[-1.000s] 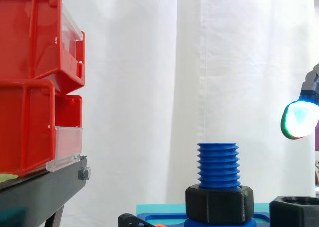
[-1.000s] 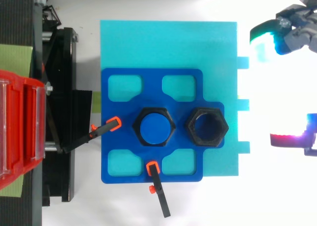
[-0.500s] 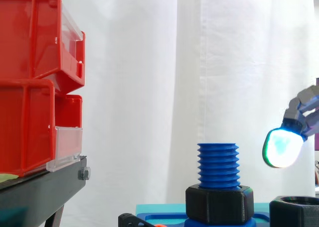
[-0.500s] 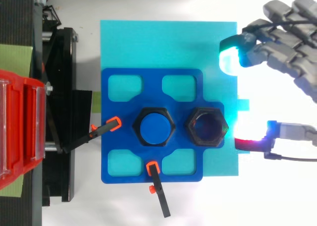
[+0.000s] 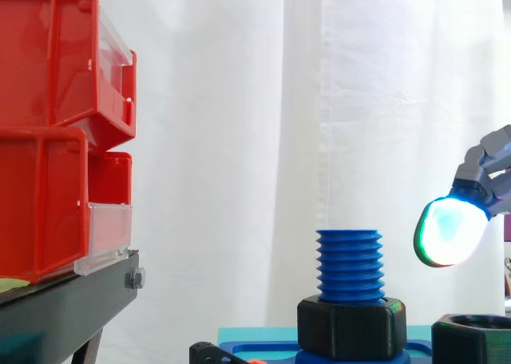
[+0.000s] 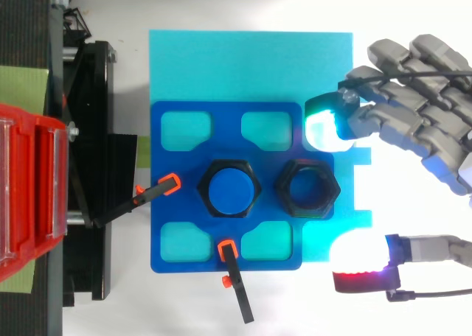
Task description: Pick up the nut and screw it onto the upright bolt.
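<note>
On blue plate (image 6: 166, 163): black hex nut (image 6: 307, 189) beside blue threaded bolt (image 5: 349, 266) | robot hand (image 6: 413, 107) spread, empty

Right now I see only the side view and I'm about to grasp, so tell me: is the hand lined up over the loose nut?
Observer: Not quite. From above, the open hand has a fingertip pad beside the loose nut, not over its hole.
Operator: And the thumb?
Observer: The thumb pad hangs on the nut's opposite side, past the edge of the blue plate.
Operator: Is the nut touching the bolt?
Observer: No; a strip of bare plate separates it from the collar nut round the bolt.
</note>
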